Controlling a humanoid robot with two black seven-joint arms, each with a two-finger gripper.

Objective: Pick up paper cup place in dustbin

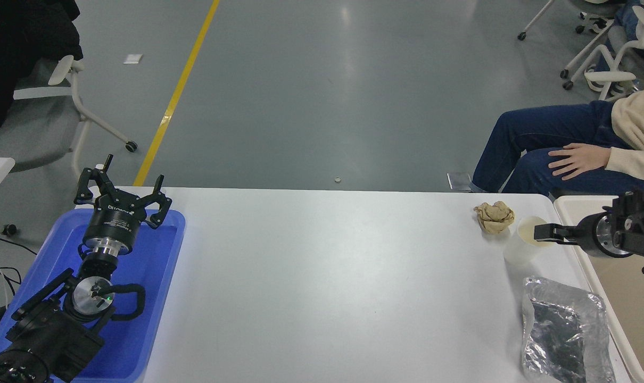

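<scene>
White table (327, 276), right side: paper cup (524, 242) upright beside dustbin (567, 205), handy for dropping in. Right gripper (545, 233) reaching over its rim, spread unclear; left gripper (122, 194) splayed apart, parked lower left.

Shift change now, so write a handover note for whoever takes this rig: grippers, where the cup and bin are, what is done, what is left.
Left gripper: open, parked over the blue tray, idle.
Right gripper: reaching in from the right edge, tip at the paper cup rim; open or shut is not readable.
Cup: upright on the table, beside the crumpled brown paper ball, behind the foil bag.
Dustbin: right edge.
Done: approach only. Left: grasp, lift, drop in the bin.
</scene>
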